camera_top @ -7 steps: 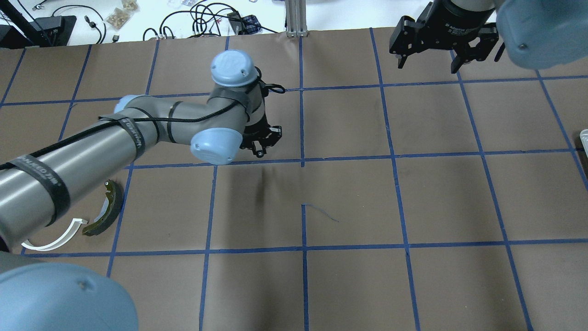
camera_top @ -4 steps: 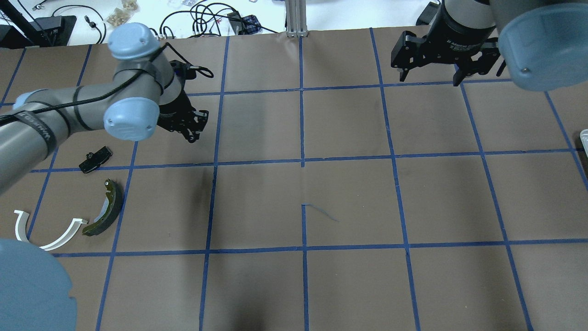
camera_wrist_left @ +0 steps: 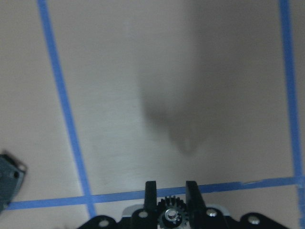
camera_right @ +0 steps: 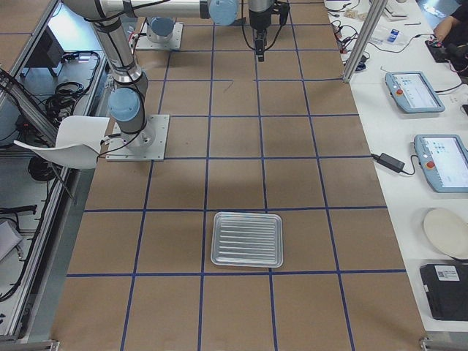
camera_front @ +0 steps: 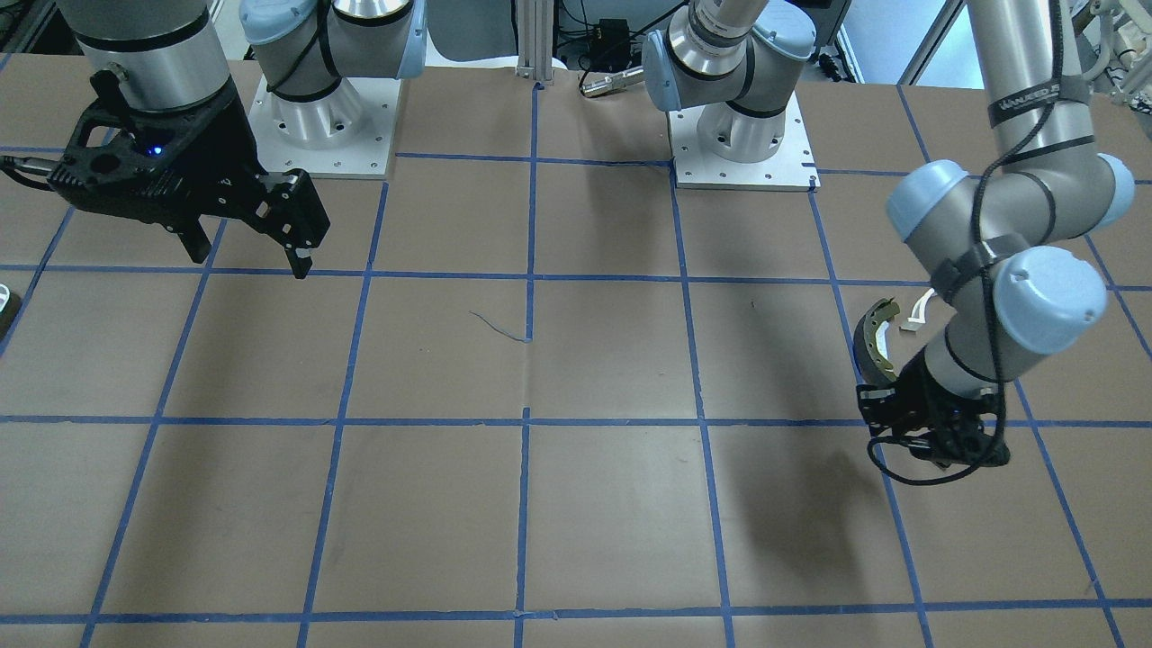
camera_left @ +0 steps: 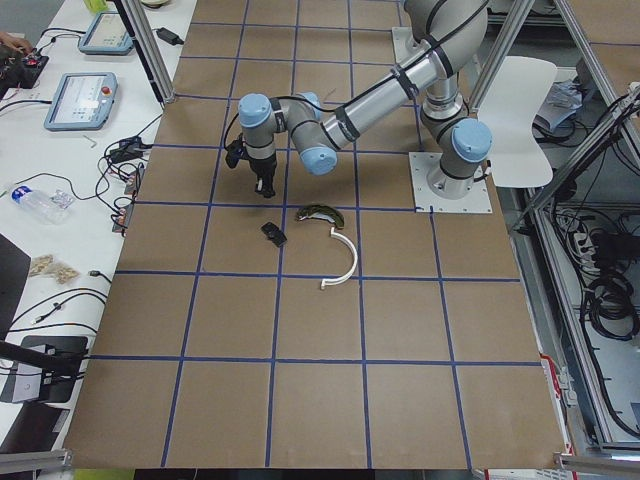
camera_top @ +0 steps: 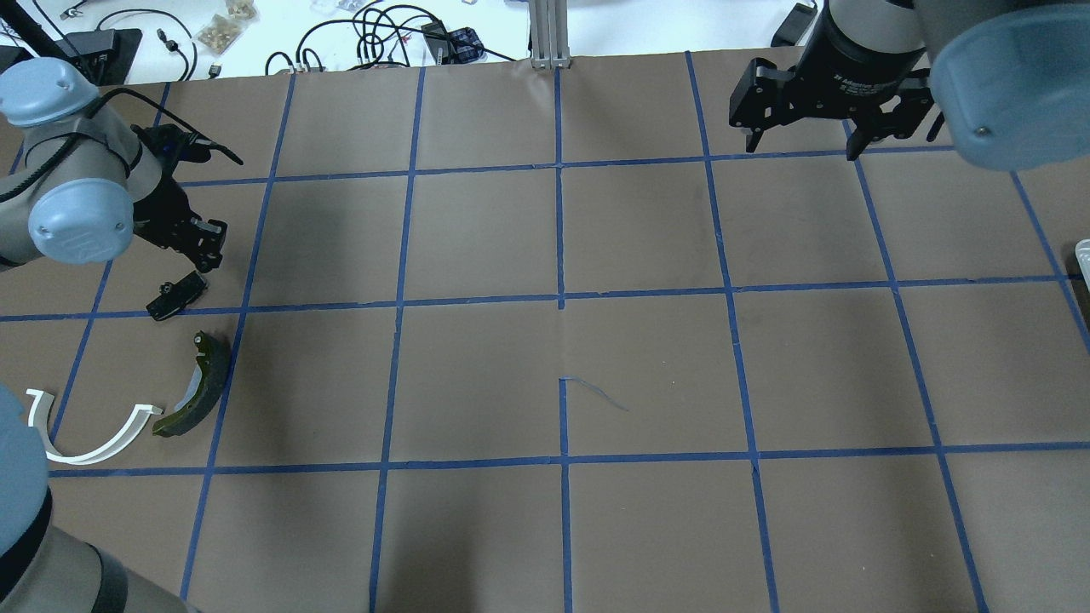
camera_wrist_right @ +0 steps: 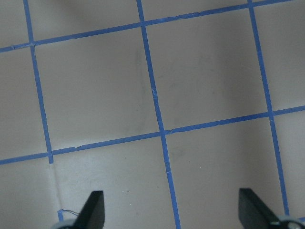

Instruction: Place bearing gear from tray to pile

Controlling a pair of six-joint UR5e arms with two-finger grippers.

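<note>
Gear [camera_wrist_left: 171, 213], small, toothed and metal, is seen in the left wrist view pinched between the two fingers of the left claw [camera_wrist_left: 171, 190], above the brown paper of the bench [camera_wrist_left: 167, 86]. A corner of the plate [camera_wrist_left: 6, 182] is caught at the left edge of that view.

From overhead, the left claw [camera_top: 207, 248] is found off the bench, just beyond the plate [camera_top: 176, 295]. Nearer the robot lie the shoe [camera_top: 199, 388] and, touching its end, the arch [camera_top: 95, 432]; these three make up the pile. The gear cannot be made out here. The right claw [camera_top: 800, 143] is spread wide and holds nothing.

In the front view the left claw [camera_front: 936, 447] is largely masked by its own wrist, the shoe [camera_front: 870, 343] lying just behind it. The right claw [camera_front: 248, 256] is raised and spread.

In the left view the left claw [camera_left: 263, 184] points down, near the plate [camera_left: 273, 233], shoe [camera_left: 320, 212] and arch [camera_left: 344, 262]. A white chair [camera_left: 516, 108] stands behind the robot.

Only in the right view is the ribbed tray [camera_right: 247, 239] shown whole, at the near end of the bench. Pendants [camera_right: 414, 90] rest on a white side table.

In the right wrist view only blue tape lines are framed between the parted fingers [camera_wrist_right: 94, 206].
</note>
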